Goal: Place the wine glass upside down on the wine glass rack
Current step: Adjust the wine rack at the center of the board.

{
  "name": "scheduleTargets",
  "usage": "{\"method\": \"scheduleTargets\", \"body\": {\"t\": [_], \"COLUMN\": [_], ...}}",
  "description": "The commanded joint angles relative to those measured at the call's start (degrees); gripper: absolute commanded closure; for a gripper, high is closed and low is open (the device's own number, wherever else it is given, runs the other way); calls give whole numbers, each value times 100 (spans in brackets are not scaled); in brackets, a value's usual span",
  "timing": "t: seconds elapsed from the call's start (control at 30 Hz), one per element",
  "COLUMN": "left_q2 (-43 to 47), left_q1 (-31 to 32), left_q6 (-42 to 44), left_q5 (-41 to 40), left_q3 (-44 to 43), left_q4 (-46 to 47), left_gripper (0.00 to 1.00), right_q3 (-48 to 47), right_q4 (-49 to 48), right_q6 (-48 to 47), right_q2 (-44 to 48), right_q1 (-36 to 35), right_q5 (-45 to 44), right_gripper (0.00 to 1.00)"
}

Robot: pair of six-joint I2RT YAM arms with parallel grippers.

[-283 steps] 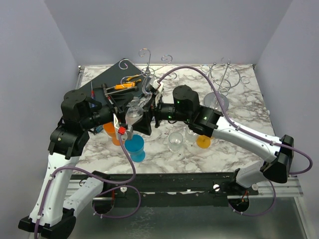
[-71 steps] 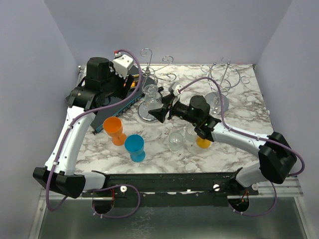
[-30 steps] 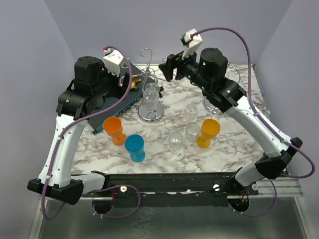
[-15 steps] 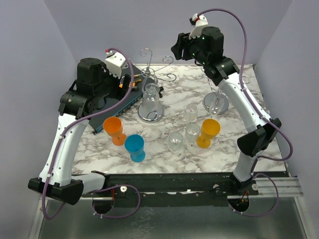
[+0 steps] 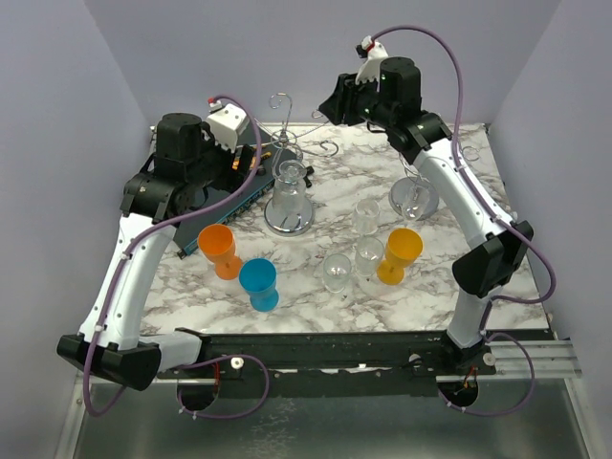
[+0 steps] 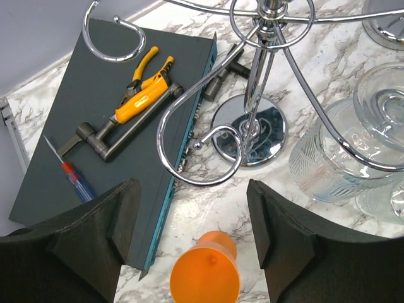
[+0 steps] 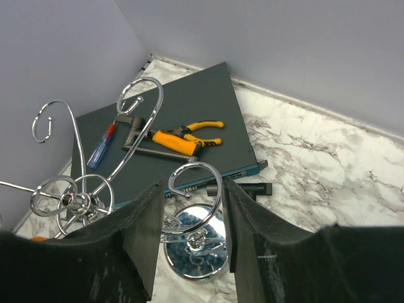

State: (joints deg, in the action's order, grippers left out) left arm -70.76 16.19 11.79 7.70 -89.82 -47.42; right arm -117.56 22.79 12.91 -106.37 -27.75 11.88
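Racks (image 5: 287, 225), two; coloured goblets (image 5: 258, 279), three; left end effector (image 6: 192, 240), right end effector (image 7: 192, 237) parted, empty

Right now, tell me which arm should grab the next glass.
Right, probably. The clear glasses stand right of centre, on its side, by the right rack. The left gripper hangs open near the orange cup, with the left rack in its way. The right gripper is open, though high.

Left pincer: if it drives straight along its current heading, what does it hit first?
Likely the chrome rack's curled hook, centred ahead of the open left pincer. The rack base and marble table lie behind it. Depth is unclear.
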Motion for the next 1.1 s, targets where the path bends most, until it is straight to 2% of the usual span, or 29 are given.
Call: {"method": "scheduleTargets", "body": {"t": [0.0,0.07,0.13,0.17,0.33,0.5,0.67,0.83,1.07], "left_q2": [-72,-128,-177,-191,-254,-289,-339,-477,-685], "left_q1": [-28,-32,-29,-28,-34,-27,-29,-31,-36], "left_q6": [40,59,85,95,115,138,165,200,240], "left_q5": [38,38,34,46,45,47,14,-54,-157], "left_q3": [34,34,34,30,7,-24,-70,-88,-222], "left_q4": [282,320,346,360,419,442,478,584,720], "left_gripper": [25,26,26,26,27,29,30,31,31], "right_q3": [132,186,233,226,386,575,954,1404,1970], "right_q4": [-46,-75,-101,-89,-214,-410,-678,-873,-1049], "right_q6": [63,12,-88,-130,-137,-13,122,334,642], "right_q2": [-95,-87,-71,-77,-55,-21,213,483,861], "right_q1": [41,50,50,55,50,59,60,64,46], "right_q5": [162,111,61,38,7,112,175,170,24], "right_gripper": [53,50,40,38,39,54,77,86,90]}}
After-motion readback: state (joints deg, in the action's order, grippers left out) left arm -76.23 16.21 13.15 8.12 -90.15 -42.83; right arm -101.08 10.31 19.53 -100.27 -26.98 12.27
